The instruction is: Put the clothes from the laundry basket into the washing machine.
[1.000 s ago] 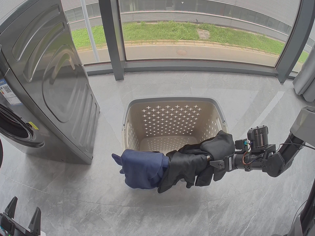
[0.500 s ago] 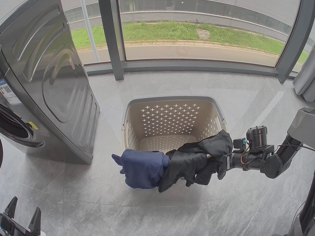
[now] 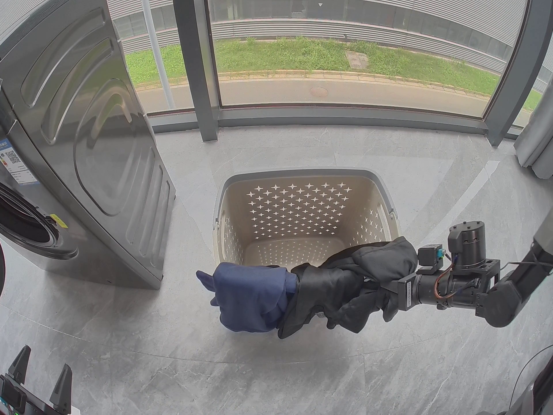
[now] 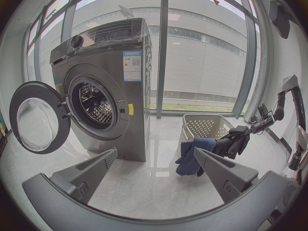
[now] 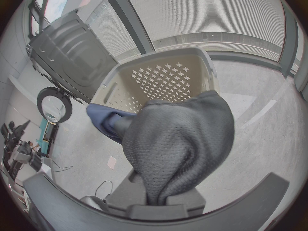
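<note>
The right pincer (image 3: 393, 295) is clamped on a black garment (image 3: 340, 286), just above the near rim of the basket (image 3: 305, 174); the wrist view shows the cloth pinched between its fingers (image 5: 179, 198); the black garment stretches leftward to a blue garment (image 3: 250, 295), which it touches; the blue one hangs down at the basket's near left corner, outside the wall; the basket stands on the floor (image 3: 345, 370) before the window; the washer (image 3: 86, 122) stands to its left, door (image 4: 37, 122) swung wide, drum (image 4: 93, 105) exposed; the left pincer (image 4: 154, 152) sits low and well apart from the basket, spread wide, holding nothing.
</note>
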Robot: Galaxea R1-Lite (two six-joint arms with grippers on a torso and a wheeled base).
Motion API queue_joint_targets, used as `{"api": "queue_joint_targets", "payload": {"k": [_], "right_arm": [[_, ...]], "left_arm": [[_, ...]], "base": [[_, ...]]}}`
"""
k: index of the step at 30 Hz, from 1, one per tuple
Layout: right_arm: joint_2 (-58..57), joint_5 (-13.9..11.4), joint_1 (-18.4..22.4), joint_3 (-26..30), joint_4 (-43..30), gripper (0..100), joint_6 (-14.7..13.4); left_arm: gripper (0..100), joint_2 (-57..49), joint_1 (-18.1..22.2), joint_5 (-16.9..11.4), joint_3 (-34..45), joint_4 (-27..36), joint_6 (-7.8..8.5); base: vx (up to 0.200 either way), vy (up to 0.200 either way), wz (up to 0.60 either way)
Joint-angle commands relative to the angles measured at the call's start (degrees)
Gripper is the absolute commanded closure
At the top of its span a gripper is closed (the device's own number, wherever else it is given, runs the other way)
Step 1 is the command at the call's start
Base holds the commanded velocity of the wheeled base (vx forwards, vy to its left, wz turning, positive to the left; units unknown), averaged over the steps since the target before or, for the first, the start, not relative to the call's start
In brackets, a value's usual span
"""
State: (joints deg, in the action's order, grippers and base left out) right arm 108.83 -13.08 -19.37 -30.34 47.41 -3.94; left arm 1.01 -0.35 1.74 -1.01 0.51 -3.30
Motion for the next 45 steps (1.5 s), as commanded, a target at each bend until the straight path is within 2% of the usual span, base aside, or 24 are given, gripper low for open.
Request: {"api": "queue_joint_targets", "payload": {"k": [1, 3, 6, 17, 28, 36, 40, 42, 43, 45], "right_arm": [[-16.5, 0.9, -8.1, 4.8, 0.1, 100, -6.1], [-20.8, 2.3, -10.9, 5.6, 0.1, 100, -9.1], [-26.1, 3.6, -13.0, 5.8, 0.1, 100, -11.5], [-39.4, 3.1, -11.7, 10.0, 0.1, 100, -12.3], [-38.6, 3.1, -11.7, 9.5, 0.1, 100, -10.9], [-38.5, 3.1, -11.6, 9.2, 0.2, 100, -10.9], [-39.7, 3.8, -10.4, 8.8, 0.2, 100, -10.3], [-40.7, 4.4, -10.1, 8.8, 0.2, 100, -9.7], [-42.0, 7.0, -10.1, 9.0, 0.1, 100, -8.6], [-43.1, 9.0, -10.6, 9.7, 0.1, 100, -8.2]], "left_arm": [[0, -0.8, 0.0, 0.0, 0.8, 0.0, -0.04], [0, -0.8, 0.0, 0.0, 0.8, 0.0, -0.04], [0, -0.8, 0.0, 0.0, 0.8, 0.0, -0.04], [0, -0.8, -0.1, 0.0, 0.8, 0.0, 0.05], [0, -0.8, 0.0, 0.0, 0.8, 0.0, 0.05], [0, -0.8, 0.0, 0.0, 0.8, 0.0, 0.05], [0, -0.8, 0.0, 0.0, 0.8, 0.0, -0.04], [0, -0.8, 0.0, 0.0, 0.8, 0.0, 0.05], [0, -0.8, 0.0, 0.0, 0.8, 0.0, 0.05], [0, -0.8, 0.0, 0.0, 0.8, 0.0, 0.05]], "base": [[0.0, 0.0, 0.0], [0.0, 0.0, 0.0], [0.0, 0.0, 0.0], [0.0, 0.0, 0.0], [-0.182, 0.0, 0.0], [-0.2, 0.0, 0.0], [-0.15, 0.0, 0.0], [0.0, 0.0, 0.0], [0.0, 0.0, 0.0], [0.0, 0.0, 0.0]]}}
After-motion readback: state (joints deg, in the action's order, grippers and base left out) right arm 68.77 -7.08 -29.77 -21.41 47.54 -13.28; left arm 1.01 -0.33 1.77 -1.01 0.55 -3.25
